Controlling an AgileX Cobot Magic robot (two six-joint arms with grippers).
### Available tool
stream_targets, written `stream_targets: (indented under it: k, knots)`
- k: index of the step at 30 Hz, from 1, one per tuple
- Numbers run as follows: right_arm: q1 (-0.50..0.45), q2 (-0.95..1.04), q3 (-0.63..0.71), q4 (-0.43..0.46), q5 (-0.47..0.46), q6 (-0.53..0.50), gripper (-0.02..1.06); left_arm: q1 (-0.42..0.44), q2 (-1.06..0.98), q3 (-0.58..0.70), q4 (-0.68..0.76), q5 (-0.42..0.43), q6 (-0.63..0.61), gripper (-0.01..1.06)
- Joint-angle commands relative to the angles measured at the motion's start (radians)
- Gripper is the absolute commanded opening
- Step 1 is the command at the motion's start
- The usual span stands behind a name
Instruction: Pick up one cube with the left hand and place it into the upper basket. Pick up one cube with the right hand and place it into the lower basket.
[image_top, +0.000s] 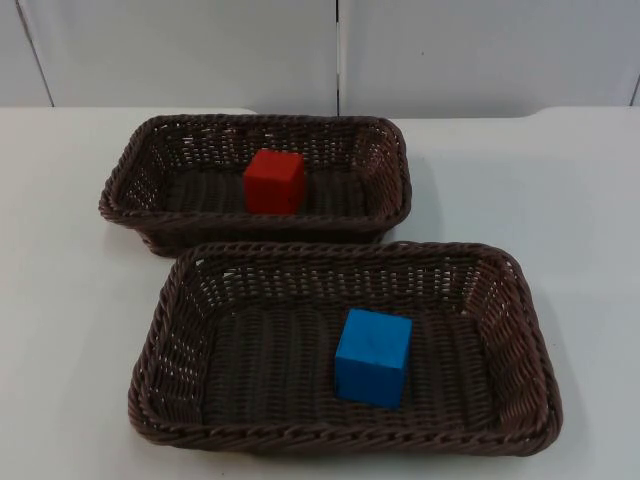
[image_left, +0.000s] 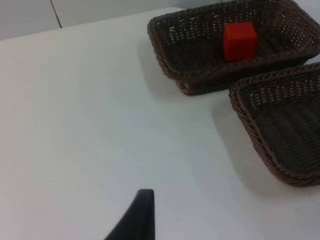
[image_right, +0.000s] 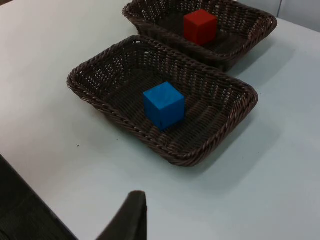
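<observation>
While the red cube (image_top: 274, 181) sits in your upper basket (image_top: 130, 180) and the blue cube (image_top: 373, 356) in the lower basket (image_top: 165, 330), both grippers hang well back over the bench (image_top: 70, 300); their spread cannot be told.

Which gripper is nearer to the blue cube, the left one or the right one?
Probably right. The right gripper looks straight at the blue cube in the lower basket. The left gripper hangs beside the baskets, over bare table.

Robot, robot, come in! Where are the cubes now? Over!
Red cube in upper basket. Blue cube in lower basket. Both arms wait off to the sides. Nothing in the way.
</observation>
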Motion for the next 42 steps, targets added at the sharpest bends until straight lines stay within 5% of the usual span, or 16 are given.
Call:
stream_targets:
  k: [1,11,26,42]
  knots:
    - [-0.001,-0.003,0.009,-0.002,0.0,0.002,1.05,-0.001,-0.004,0.004,0.004,-0.011,-0.006,0.99]
    - [-0.001,-0.003,0.009,-0.002,0.0,0.002,1.05,0.045,-0.004,0.004,0.008,-0.011,-0.006,0.99]
    - [-0.001,-0.003,0.009,-0.002,0.0,0.002,1.05,0.296,-0.004,0.004,0.014,-0.011,-0.006,0.99]
    - [-0.038,-0.003,0.009,-0.002,0.0,0.002,1.05,0.302,-0.004,0.004,0.02,-0.011,-0.006,0.99]
